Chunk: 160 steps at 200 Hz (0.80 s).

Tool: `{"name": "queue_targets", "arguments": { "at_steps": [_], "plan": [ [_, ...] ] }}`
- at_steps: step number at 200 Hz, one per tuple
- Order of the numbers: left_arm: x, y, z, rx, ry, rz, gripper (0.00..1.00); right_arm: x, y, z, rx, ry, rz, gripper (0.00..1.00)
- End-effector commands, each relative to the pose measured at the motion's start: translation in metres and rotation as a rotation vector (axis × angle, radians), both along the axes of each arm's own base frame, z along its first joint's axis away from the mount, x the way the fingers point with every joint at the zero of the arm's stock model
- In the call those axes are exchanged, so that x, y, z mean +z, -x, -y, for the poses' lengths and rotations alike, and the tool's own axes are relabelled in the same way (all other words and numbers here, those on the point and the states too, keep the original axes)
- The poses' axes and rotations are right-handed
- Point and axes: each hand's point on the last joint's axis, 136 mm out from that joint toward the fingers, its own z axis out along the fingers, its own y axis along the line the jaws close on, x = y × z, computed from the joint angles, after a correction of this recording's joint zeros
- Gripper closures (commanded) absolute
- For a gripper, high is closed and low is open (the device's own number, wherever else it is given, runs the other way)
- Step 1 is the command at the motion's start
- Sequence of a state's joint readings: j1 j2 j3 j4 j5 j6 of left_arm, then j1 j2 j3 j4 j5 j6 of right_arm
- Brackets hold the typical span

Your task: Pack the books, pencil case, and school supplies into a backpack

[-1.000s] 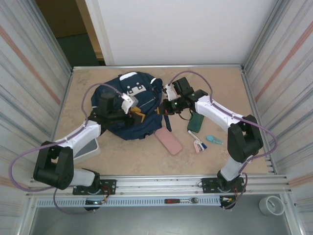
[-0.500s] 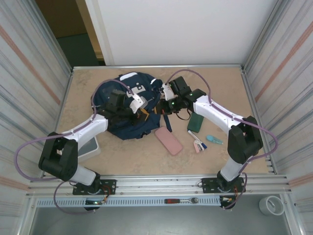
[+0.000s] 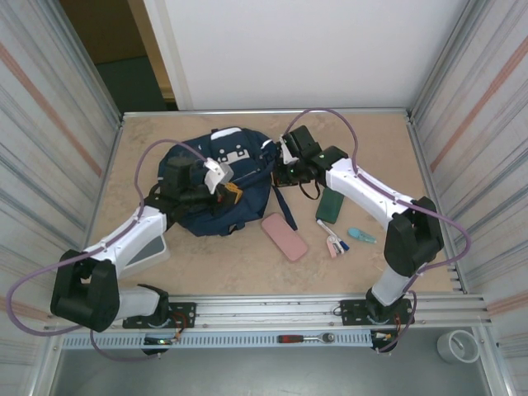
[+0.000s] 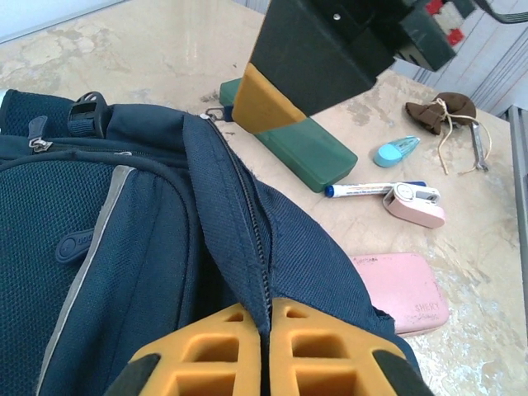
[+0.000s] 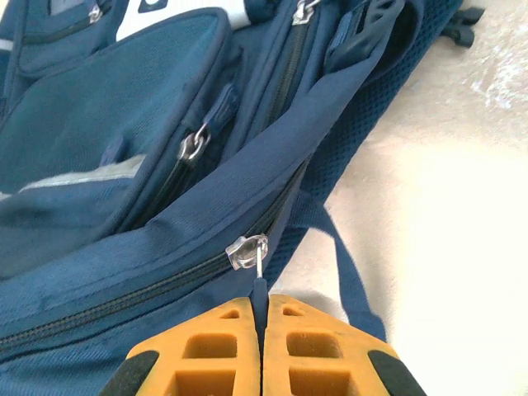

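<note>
- Your left gripper (image 4: pixel 266 326) was pinched together on the backpack (image 4: pixel 107 247). Both yellow fingers (image 4: pixel 318 342) were clamped on the fabric fold that runs along a zipper line.
- Your right gripper (image 5: pixel 264 309) was closed tight on the zipper pull (image 5: pixel 259 285), a thin dark tab hanging from a clear slider (image 5: pixel 247 252) on the bag's edge seam.
- From above, the backpack lay on the table (image 3: pixel 371 148) left of centre, with one gripper at each side of its right half.
- I couldn't tell whether the main zip was open anywhere.
- A dark strap (image 3: pixel 285 206) trailed off the bag's right edge onto the table.
- The pink case (image 3: pixel 285 237) lay flat just beside the bag's near-right edge.
- The green case (image 3: pixel 330 205) lay further right, under your right forearm and apart from the bag.
- A pen and a small stapler lay side by side between the pink case and the light-blue piece (image 3: pixel 360 236). The pen was white with a blue cap, the stapler white and pink.
- A small brown pouch (image 4: pixel 437 111) with a cord sat beyond the green case.
- A ratchet (image 3: pixel 305 338) lay on the front rail, off the table.
</note>
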State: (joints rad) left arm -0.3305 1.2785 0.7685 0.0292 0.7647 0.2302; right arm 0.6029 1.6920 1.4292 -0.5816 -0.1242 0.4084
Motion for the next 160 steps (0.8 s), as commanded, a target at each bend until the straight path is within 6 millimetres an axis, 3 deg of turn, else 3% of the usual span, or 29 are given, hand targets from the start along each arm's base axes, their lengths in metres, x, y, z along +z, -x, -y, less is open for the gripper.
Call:
{"name": "queue_targets", "arguments": {
  "at_steps": [1,20,59,78,99,113,140,150,160],
  "plan": [
    [0.042,-0.002,-0.005,-0.010,0.099,0.132,1.00,-0.020,-0.030,0.051,-0.149,0.138,-0.001,1.00],
    [0.052,-0.001,-0.013,0.002,0.141,0.156,1.00,-0.033,-0.045,0.053,-0.162,0.110,-0.019,1.00],
    [0.079,0.010,-0.024,-0.027,0.253,0.209,1.00,-0.048,-0.080,0.040,-0.164,-0.022,-0.040,1.00],
    [0.082,0.017,-0.022,-0.064,0.265,0.213,1.00,-0.055,-0.095,0.038,-0.171,-0.070,-0.059,1.00],
    [0.076,0.015,-0.022,-0.068,0.252,0.188,1.00,-0.055,-0.093,0.033,-0.142,-0.128,-0.080,1.00],
    [0.072,0.014,-0.021,-0.073,0.243,0.168,1.00,-0.042,-0.082,0.027,-0.087,-0.206,-0.067,0.90],
    [0.065,0.012,-0.019,-0.085,0.242,0.142,1.00,-0.006,-0.065,0.017,-0.025,-0.504,-0.080,0.55],
    [0.062,0.012,-0.019,-0.088,0.240,0.135,1.00,-0.006,-0.069,0.017,-0.046,-0.563,-0.109,0.39],
    [0.060,0.011,-0.018,-0.090,0.239,0.127,1.00,-0.011,-0.077,0.017,-0.084,-0.570,-0.137,0.32]
  ]
}}
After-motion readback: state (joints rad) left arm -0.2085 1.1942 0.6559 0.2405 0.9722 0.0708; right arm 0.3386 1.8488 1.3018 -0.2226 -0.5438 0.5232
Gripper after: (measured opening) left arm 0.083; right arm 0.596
